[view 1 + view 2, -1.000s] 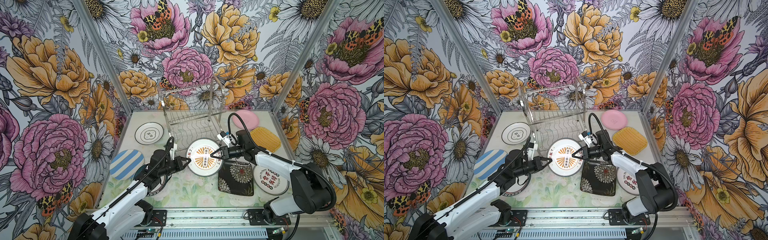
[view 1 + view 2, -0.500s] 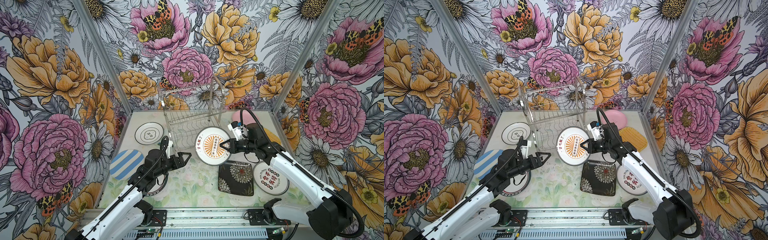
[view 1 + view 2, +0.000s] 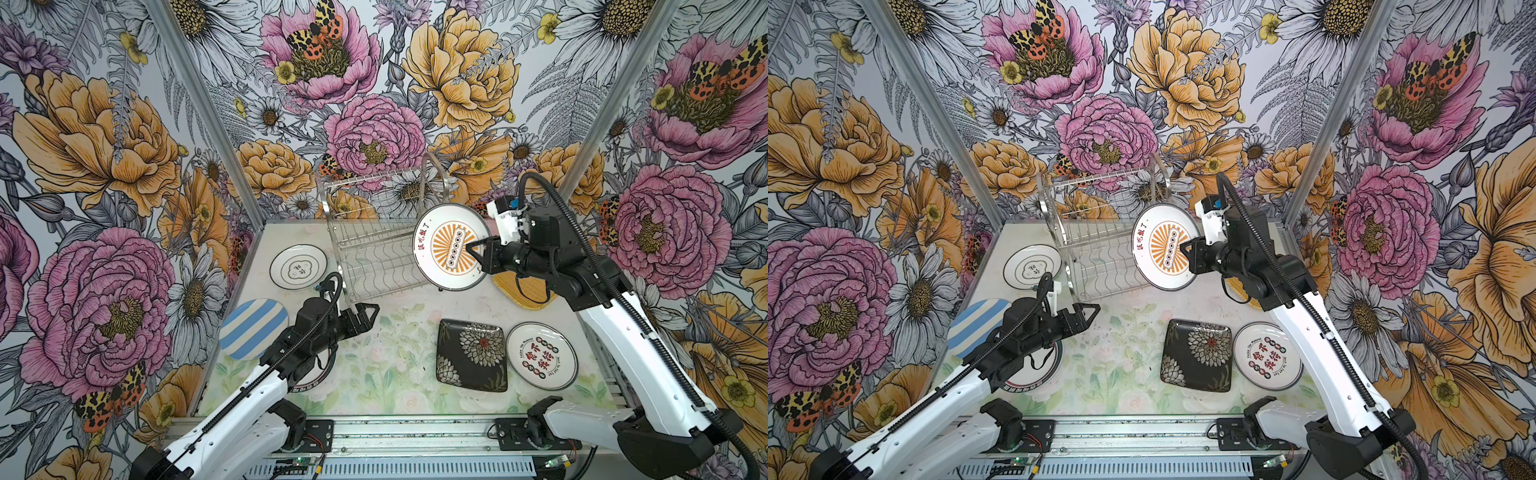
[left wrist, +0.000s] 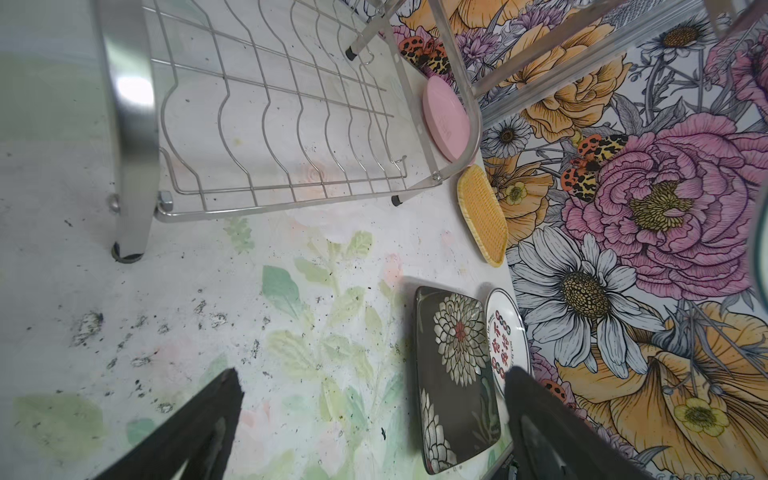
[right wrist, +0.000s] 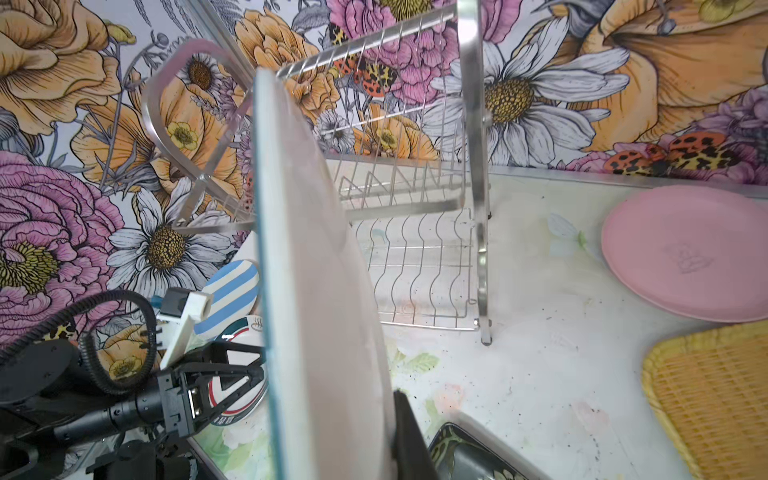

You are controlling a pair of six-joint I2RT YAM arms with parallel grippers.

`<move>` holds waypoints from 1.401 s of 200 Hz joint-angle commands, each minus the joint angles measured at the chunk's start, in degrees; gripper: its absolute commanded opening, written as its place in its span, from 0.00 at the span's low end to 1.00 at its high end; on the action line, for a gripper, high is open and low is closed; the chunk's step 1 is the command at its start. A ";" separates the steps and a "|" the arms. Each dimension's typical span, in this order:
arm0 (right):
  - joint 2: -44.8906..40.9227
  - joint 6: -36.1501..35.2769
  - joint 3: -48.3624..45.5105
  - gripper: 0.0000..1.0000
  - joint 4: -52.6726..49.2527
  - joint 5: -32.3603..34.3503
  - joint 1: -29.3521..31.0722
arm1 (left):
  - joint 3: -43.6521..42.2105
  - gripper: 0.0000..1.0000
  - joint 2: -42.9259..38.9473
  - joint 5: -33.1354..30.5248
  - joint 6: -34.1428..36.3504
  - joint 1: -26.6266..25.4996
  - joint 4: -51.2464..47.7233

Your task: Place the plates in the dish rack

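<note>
My right gripper (image 3: 473, 249) (image 3: 1187, 250) is shut on the rim of a white plate with an orange sunburst (image 3: 451, 247) (image 3: 1165, 251) (image 5: 316, 291). It holds the plate on edge in the air, just off the right end of the steel dish rack (image 3: 374, 232) (image 3: 1096, 232) (image 5: 415, 249). The rack's shelves hold nothing. My left gripper (image 3: 368, 316) (image 3: 1088, 316) (image 4: 374, 390) hovers open and empty over the table, in front of the rack's left leg.
Flat on the table lie a cloud-print plate (image 3: 298, 267), a blue-striped plate (image 3: 249, 334), a black floral square plate (image 3: 471, 355), a white plate with red characters (image 3: 541, 355), a yellow woven plate (image 5: 715, 395) and a pink plate (image 5: 685, 253). A red-rimmed plate (image 3: 1034, 374) lies under my left arm.
My left gripper opened, let go of the sunburst plate and drew back to the left. The right gripper lifted the plate and carried it back toward the rack's right end.
</note>
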 commanded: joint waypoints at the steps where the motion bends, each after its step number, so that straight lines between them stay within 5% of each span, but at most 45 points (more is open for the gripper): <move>1: 2.23 -0.37 6.71 0.00 -0.72 4.33 0.74 | 0.97 0.99 0.08 -3.23 1.28 -0.94 0.84; 50: 12.45 -1.85 22.78 0.00 -0.65 22.81 4.32 | 0.78 0.99 0.61 -5.69 1.63 -1.55 0.81; 108: 30.09 -11.81 44.82 0.00 -0.56 43.70 10.69 | 1.04 0.99 1.49 -6.94 2.07 -1.76 1.02; 184: 46.09 -12.98 62.63 0.00 -0.37 48.97 11.12 | 0.87 0.99 1.66 -8.35 1.64 -2.17 0.66; 280: 50.29 -14.04 63.30 0.00 0.18 48.79 11.64 | -0.09 0.99 0.88 -8.96 1.48 -2.46 0.05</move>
